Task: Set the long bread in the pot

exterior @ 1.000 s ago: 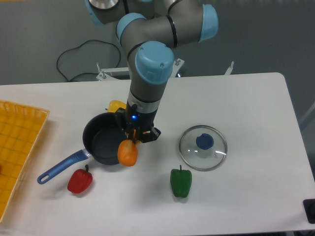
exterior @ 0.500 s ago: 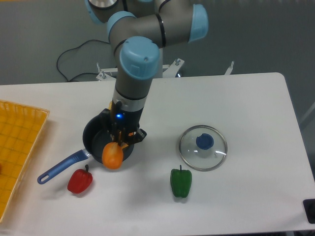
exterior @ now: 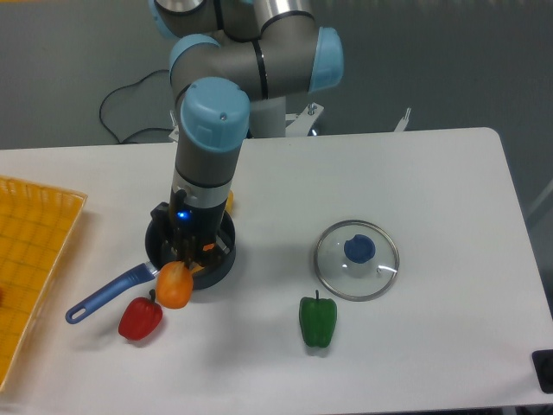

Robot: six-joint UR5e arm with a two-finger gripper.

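My gripper (exterior: pixel 191 254) is shut on the long bread (exterior: pixel 174 286), a glossy orange piece that hangs from the fingers, seen end-on. It hangs at the pot's front left edge, above where the blue handle (exterior: pixel 107 295) joins the pot. The dark pot (exterior: pixel 224 258) stands under the gripper and is mostly hidden by the arm. I cannot tell how high the bread is above the table.
A red bell pepper (exterior: pixel 140 318) lies just below left of the bread. A green pepper (exterior: pixel 318 321) stands at the front middle. A glass lid with a blue knob (exterior: pixel 356 259) lies to the right. A yellow basket (exterior: pixel 30 259) is at the left edge.
The arm has moved left with the bread, from the pot's front right rim across to its front left edge near the handle.
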